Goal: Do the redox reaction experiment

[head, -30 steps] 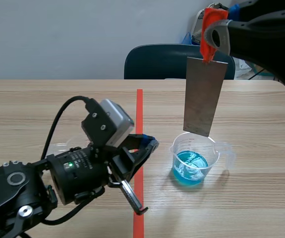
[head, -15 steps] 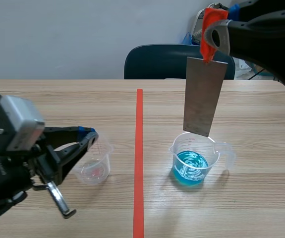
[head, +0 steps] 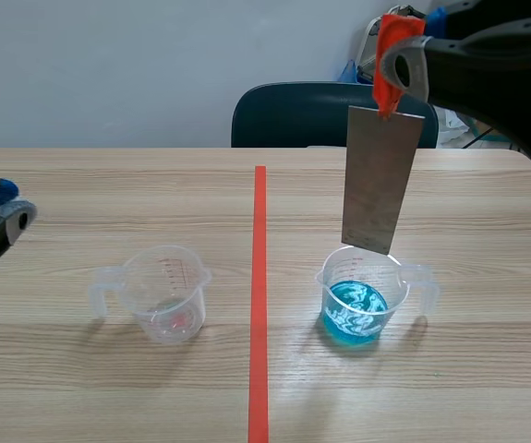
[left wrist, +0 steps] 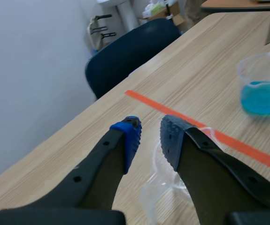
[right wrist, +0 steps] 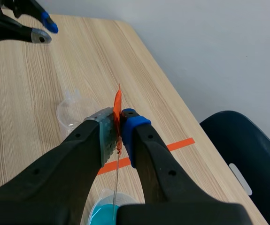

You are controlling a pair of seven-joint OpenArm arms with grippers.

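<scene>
After withdrawal of the open, empty left gripper (head: 5,205) to the bench (head: 108,185) edge: metal strip (head: 380,180), clamped in the right gripper (head: 394,65), above the blue solution (head: 353,309), seemingly ready for dipping.

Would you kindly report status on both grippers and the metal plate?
Left gripper open, empty. Right gripper shut on metal plate, hanging over the blue beaker, liquid untouched. Nothing between them.
</scene>
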